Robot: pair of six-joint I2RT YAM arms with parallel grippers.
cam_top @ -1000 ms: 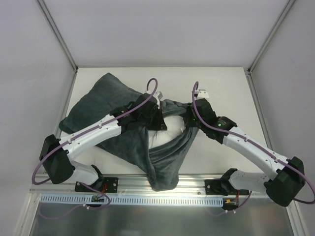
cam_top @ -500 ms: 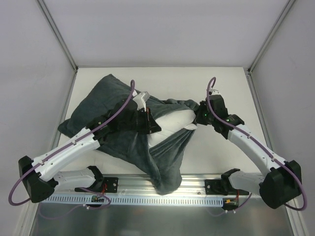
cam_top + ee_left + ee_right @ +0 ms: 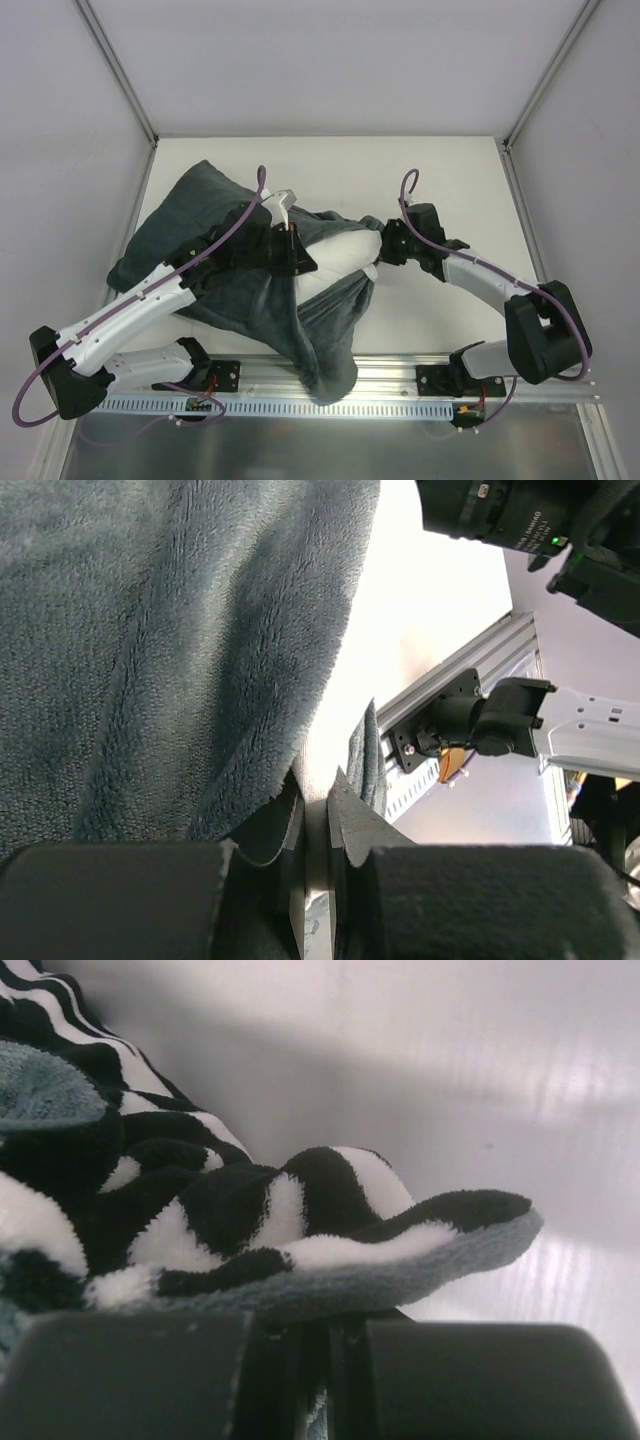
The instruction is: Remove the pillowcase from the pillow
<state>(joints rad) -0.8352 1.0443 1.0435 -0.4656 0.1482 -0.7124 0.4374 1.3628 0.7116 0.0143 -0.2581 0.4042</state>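
Note:
The pillowcase (image 3: 215, 225) is dark grey-teal fleece and lies bunched across the table, with a flap hanging over the front rail. The white pillow (image 3: 340, 255) shows through its open mouth in the middle. My left gripper (image 3: 297, 252) is at the pillow's left edge; in the left wrist view the jaws (image 3: 317, 800) are shut on a thin strip of white pillow (image 3: 400, 610), with pillowcase fleece (image 3: 150, 630) lying over one finger. My right gripper (image 3: 383, 248) is at the pillow's right side. In the right wrist view it (image 3: 325, 1335) is shut on the pillowcase's hem (image 3: 300, 1230), whose striped black-and-white inside shows.
The white table (image 3: 450, 170) has walls behind and at both sides. An aluminium rail (image 3: 400, 372) with the arm bases runs along the front edge. The right arm's wrist (image 3: 520, 510) is close to my left gripper.
My left arm has drawn back to the left, and the pillow and case have shifted left with it. My right gripper has moved down, its elbow folding back.

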